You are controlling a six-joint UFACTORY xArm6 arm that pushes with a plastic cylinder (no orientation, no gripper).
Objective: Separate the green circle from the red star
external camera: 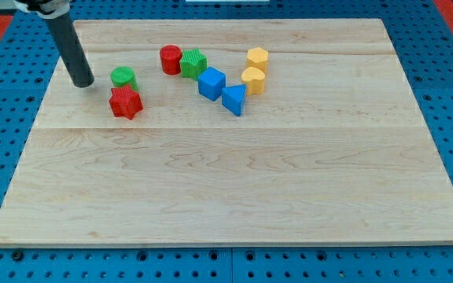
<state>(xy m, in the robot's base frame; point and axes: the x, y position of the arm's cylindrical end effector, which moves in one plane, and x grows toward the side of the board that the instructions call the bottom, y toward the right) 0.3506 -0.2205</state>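
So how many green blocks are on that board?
2. The green circle sits above the red star at the view's left; the other green block is beside the red cylinder. None seem hidden.

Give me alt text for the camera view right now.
My tip sits just left of the green circle, which touches the red star below it. Six more blocks cluster toward the wooden board's top centre.

Straight, matte black cylindrical rod, uniform in thickness, with a pale grey-and-black collar fitting at its upper end; my tip (84, 83) is a plain, blunt round end.
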